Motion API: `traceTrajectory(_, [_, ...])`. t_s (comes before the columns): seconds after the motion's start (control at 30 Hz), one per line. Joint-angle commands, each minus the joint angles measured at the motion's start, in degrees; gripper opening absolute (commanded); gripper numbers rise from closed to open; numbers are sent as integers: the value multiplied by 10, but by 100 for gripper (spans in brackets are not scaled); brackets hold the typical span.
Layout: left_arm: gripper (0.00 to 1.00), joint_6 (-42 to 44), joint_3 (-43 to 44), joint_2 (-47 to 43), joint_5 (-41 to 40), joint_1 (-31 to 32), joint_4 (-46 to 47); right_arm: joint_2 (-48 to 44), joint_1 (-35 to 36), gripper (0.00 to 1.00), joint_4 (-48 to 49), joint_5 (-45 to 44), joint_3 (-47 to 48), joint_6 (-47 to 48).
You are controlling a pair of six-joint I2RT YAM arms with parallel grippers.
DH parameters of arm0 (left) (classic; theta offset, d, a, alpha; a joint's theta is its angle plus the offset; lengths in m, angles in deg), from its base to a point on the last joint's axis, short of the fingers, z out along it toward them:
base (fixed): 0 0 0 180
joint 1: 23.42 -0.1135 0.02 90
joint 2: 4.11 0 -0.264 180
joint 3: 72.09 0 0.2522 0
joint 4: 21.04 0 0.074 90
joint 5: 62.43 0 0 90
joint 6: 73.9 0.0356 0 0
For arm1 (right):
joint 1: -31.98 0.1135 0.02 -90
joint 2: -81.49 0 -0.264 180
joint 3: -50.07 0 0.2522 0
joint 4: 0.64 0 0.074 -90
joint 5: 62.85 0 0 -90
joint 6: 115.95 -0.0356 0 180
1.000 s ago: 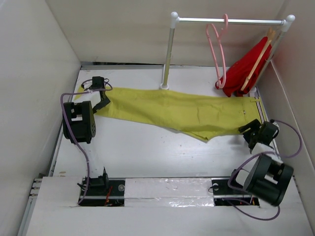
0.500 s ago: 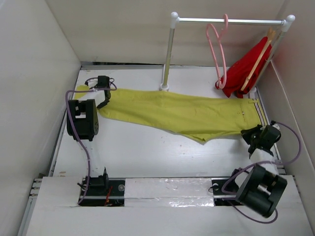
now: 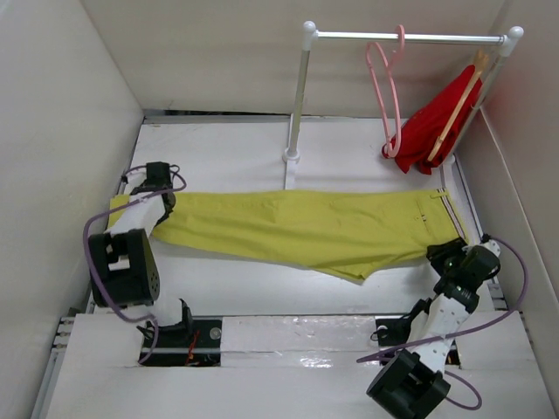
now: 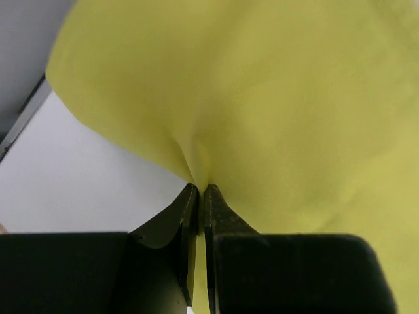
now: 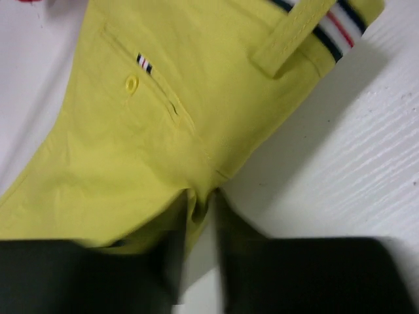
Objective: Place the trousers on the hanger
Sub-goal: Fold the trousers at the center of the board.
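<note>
Now left hand (image 4: 200, 191) and right hand (image 5: 203, 199) pinch trousers (image 3: 314, 227).

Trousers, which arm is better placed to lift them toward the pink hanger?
Right. The right fingers pinch the trousers at the waist, closest to the hanger; the left fingers hold the far leg end.

Red garment (image 3: 424, 131) (wooden hanger (image 3: 461, 100)) on rail (image 3: 349, 37)

twin arms — black and white
left arm (image 3: 122, 272), right arm (image 3: 450, 310): black joint blocks, white links, looping purple cables (image 3: 86, 253) — left gripper (image 4: 200, 193) and right gripper (image 5: 204, 199) black.
</note>
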Motion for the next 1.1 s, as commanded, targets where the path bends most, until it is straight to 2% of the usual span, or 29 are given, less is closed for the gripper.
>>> traceTrajectory(0.0, [2,28,-22,-103,32,-37,25,-13,-7,38,-18,9,33,23])
traceTrajectory(0.03, [14,28,-18,-98,59,-37,21,-8,-7,70,-20,-3,37,22])
traceTrajectory(0.07, [28,24,-7,-90,69,-30,6,2,-7,82,-25,-10,49,23])
traceTrajectory(0.13, [38,9,23,-84,58,-6,-17,39,-12,99,-17,-26,55,27])
traceTrajectory(0.17, [52,11,30,-90,53,8,-17,53,-19,100,-7,-31,58,27])
traceTrajectory(0.33, [58,25,69,-137,60,128,-1,134,-47,100,37,-19,57,16])
traceTrajectory(0.53, [51,-6,77,-144,53,271,17,178,-59,100,96,-49,41,1])
traceTrajectory(0.57, [47,-25,74,-147,54,311,23,184,-59,100,112,-51,42,-4])
traceTrajectory(0.63, [41,-40,61,-163,67,344,44,208,-59,98,122,-47,46,-9])
traceTrajectory(0.67, [30,-55,55,-170,72,372,54,219,-59,97,120,-39,54,-6])
traceTrajectory(0.77, [9,-73,11,-209,82,409,106,256,-59,93,173,-27,54,-24])
traceTrajectory(0.9, [1,-97,-41,-234,41,492,147,316,-59,81,226,-9,63,-49])
traceTrajectory(0.93, [0,-101,-52,-234,19,505,151,337,-59,74,234,-5,66,-55])
traceTrajectory(1.0, [0,-108,-60,-228,4,525,153,353,-38,66,265,-11,69,-68])
traceTrajectory(1.07, [0,-121,-72,-217,-5,537,152,369,-32,45,301,-19,67,-89])
